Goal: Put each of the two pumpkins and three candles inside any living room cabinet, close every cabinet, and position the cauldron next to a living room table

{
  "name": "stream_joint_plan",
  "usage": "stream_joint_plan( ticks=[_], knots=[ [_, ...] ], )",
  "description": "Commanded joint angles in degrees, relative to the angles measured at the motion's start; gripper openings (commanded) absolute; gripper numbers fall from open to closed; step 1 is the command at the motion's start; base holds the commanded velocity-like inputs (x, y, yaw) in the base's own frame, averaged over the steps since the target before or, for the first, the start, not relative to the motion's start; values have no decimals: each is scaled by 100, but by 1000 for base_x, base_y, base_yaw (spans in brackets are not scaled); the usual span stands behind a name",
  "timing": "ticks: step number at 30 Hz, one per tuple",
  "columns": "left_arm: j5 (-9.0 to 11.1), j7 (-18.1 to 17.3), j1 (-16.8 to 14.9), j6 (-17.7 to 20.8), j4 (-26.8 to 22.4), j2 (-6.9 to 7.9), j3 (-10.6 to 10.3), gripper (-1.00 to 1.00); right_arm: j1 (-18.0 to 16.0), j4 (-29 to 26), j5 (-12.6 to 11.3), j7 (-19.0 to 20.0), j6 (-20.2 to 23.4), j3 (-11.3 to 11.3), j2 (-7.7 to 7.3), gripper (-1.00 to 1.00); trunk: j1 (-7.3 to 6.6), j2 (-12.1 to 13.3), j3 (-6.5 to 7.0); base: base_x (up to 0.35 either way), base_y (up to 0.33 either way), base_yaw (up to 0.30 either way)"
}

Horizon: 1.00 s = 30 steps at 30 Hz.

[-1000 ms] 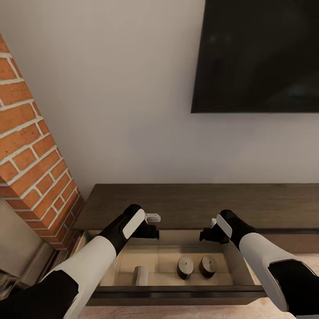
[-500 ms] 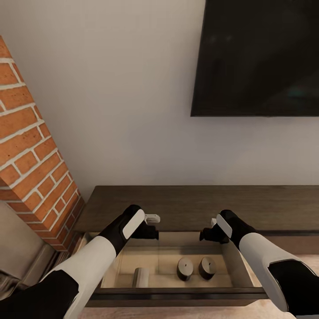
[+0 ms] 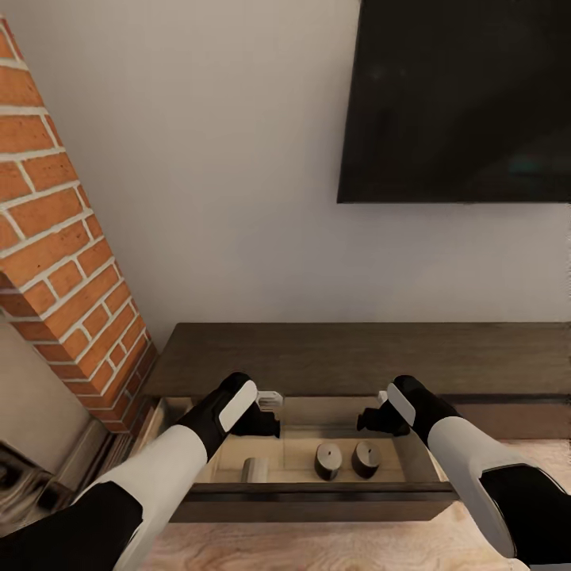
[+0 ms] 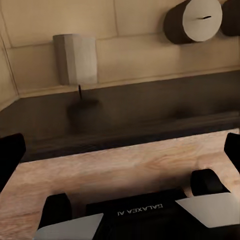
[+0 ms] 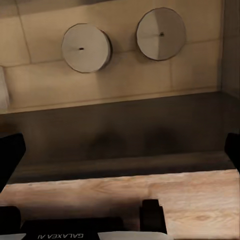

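The cabinet (image 3: 357, 357) runs along the wall with one drawer (image 3: 317, 501) pulled out, its pale inside showing. Two candles (image 3: 328, 460) (image 3: 365, 457) stand side by side in it, and a third candle (image 3: 254, 468) lies further left. My left gripper (image 3: 268, 420) and right gripper (image 3: 371, 419) hover open above the drawer's front edge, touching nothing. The left wrist view holds the lying candle (image 4: 75, 57) and a standing candle (image 4: 192, 21); the right wrist view shows both standing candles (image 5: 86, 48) (image 5: 160, 34). Pumpkins, cauldron and table are out of view.
A dark TV (image 3: 460, 95) hangs on the wall above the cabinet. A slanted brick column (image 3: 55, 238) stands at the left, close to the cabinet's end. Pale wood floor (image 3: 317, 547) lies in front of the drawer.
The whole picture has shifted, so the camera moved: the cabinet and drawer sit higher and more floor shows in front. Both arms hold the same pose, grippers still open.
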Motion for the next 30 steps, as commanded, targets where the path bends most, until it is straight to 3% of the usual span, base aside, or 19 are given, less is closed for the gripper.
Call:
stream_joint_plan(
  ticks=[1,12,17,20,30],
  knots=[
    [55,53,-5,6,16,0,-17,100,-1,-12,-63,-49,23,34,-4,100,-4,-3,3,-308,0,0],
    [55,60,-5,-7,96,0,-17,100,-1,-12,-55,-52,23,41,-1,100,-4,-3,88,-300,0,0],
    [55,63,-3,-116,99,0,-9,100,-1,-10,-55,-61,14,55,14,100,-4,-3,124,-125,0,0],
    [58,56,-4,-384,231,0,-2,100,-1,2,-47,-73,-15,54,28,100,-4,-3,130,-42,0,0],
    [48,63,-5,-457,593,0,0,100,-1,95,-46,-75,-89,46,27,100,-4,-3,132,-176,0,0]
  ],
)
